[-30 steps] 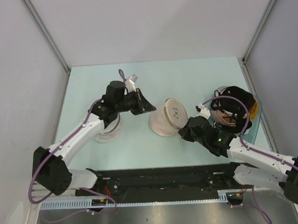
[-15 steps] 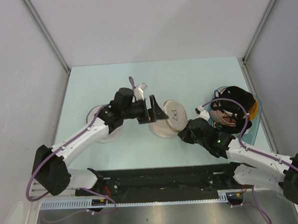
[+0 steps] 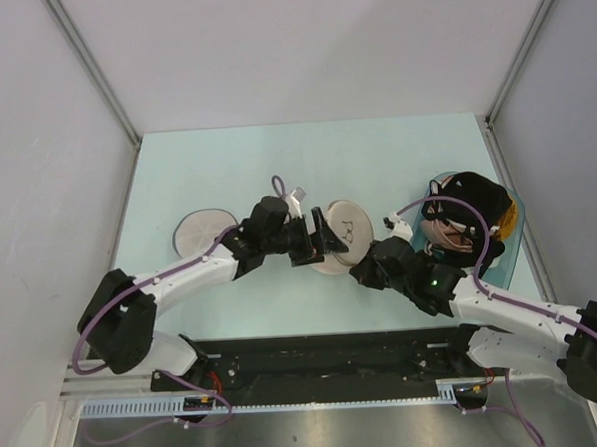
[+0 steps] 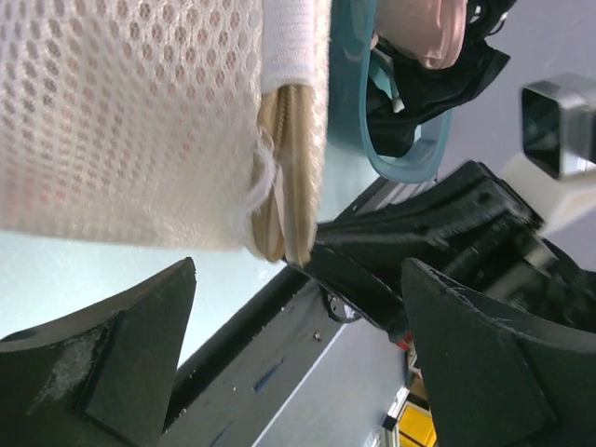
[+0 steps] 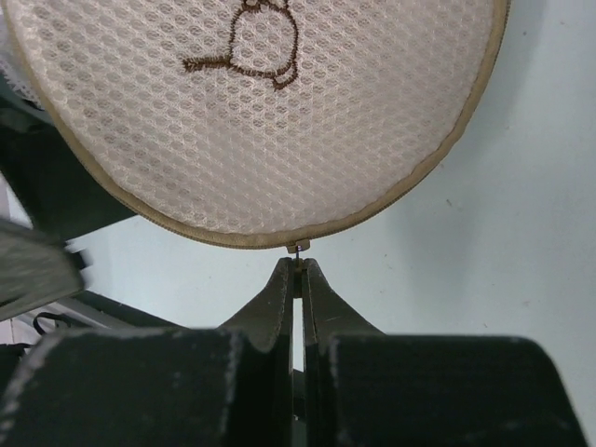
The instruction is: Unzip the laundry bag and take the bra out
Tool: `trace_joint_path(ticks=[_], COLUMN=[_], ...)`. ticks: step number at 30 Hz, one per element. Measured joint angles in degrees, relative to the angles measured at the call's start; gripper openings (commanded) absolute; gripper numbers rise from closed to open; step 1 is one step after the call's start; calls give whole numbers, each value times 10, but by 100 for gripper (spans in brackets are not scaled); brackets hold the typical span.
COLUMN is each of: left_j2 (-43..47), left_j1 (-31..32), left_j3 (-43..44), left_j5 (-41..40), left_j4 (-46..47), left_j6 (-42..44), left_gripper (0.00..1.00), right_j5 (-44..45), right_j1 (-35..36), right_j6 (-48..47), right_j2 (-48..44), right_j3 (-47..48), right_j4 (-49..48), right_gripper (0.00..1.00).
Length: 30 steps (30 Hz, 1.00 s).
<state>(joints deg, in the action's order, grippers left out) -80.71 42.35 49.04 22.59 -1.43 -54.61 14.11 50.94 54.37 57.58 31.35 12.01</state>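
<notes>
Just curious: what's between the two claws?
The cream mesh laundry bag, in the top view: left gripper open beside it, right gripper pinching its zip pull.

Robot test cell, lab-type. Pale mint bench (image 3: 225, 157) boxed in by plain grey panels (image 3: 299, 43) on metal posts (image 3: 90, 69). Purple-cabled left arm (image 3: 181, 279) and right arm (image 3: 513, 311) bolted to black rail (image 3: 315, 355) at near edge.

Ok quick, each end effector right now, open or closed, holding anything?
Left end effector: open, at the laundry bag, holding nothing.
Right end effector: closed, pinching the bag's zip pull.
</notes>
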Motion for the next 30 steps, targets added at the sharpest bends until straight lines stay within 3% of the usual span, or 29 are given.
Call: trace_joint_path(ticks=[2,4,5,6,7,14,21,27,29,30], left_j2=[-16,-31,-39,-48,-57,-61,-22,-50,-76,-95], left_j1=[6,9,10,10,10,-3,-58,-70,-71,-72], left_j3=[2,2,4,7,11,33,70,137,161,176], left_j5=[-6,-12,-13,-12,-12,-6,31,53,57,59], left_j4=[14,29,33,37,39,17,-49,-89,-89,-94], left_j6=[-5,-9,-11,-14,-17,-4,40,78,87,92], left_gripper=[82,57,41,7,0,0,1,0,7,30], right_j5=[0,0,-1,-3,-7,-32,-52,-33,-14,-5], right_j1=[0,0,0,0,-1,-38,-111,-37,2,21], right_j6=[0,0,0,-1,-2,-16,-39,-24,-14,-7], right_j2=[-6,-10,-11,-12,-11,-10,-61,-56,-48,-41], right_j3=[1,2,2,2,3,4,7,11,13,15], right_j4=[1,1,1,1,1,14,26,25,20,16], right_gripper=[0,0,0,0,0,0,0,0,0,0])
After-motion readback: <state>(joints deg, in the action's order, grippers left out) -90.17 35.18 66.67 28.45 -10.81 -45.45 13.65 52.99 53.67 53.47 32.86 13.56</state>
